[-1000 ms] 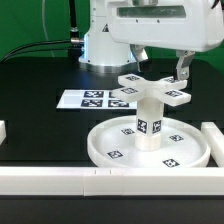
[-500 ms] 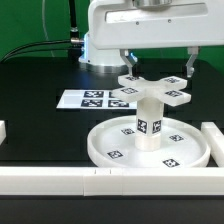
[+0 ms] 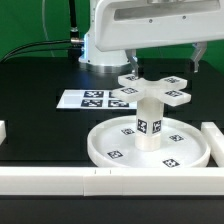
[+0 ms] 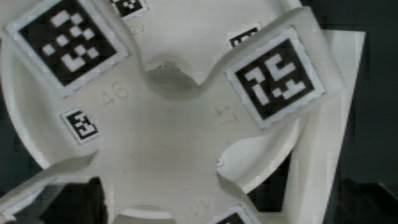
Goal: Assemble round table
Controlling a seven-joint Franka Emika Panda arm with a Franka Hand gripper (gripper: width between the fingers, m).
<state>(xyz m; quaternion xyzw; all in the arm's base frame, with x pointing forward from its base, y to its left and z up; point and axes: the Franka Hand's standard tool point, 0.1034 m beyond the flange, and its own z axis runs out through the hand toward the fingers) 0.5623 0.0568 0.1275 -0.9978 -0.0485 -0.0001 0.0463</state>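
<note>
In the exterior view the round table stands assembled near the front edge of the bench, toward the exterior view's right. The large rimmed disc (image 3: 150,146) lies flat on the black bench (image 3: 40,125), just behind the white border blocks (image 3: 60,180) along the front edge and beside the block at the front right corner (image 3: 212,137). The short leg (image 3: 150,118) stands upright at the middle of the disc, and the cross-shaped foot (image 3: 153,90) sits level on top of the leg. The marker board (image 3: 92,99) lies further back, toward the bench's middle.

The change over the last second is in the arm. A second ago one finger hung right beside an arm of the foot; half a second ago both fingers had turned to either side of it. Now the jaws (image 3: 164,62) stand wide, one finger (image 3: 201,56) well above the foot's right arm and the other behind its rear arm, touching nothing. The foot has not shifted or tilted through this, so I judge it was released and stays seated on the leg.

In the wrist view the camera looks down on the foot (image 4: 169,120) at close range: its tagged arms fill the picture, with the disc's rim curving below. The fingertips do not show clearly here, and nothing is held.

This looks like the last part placed, though whether the foot is fully screwed home cannot be told.
</note>
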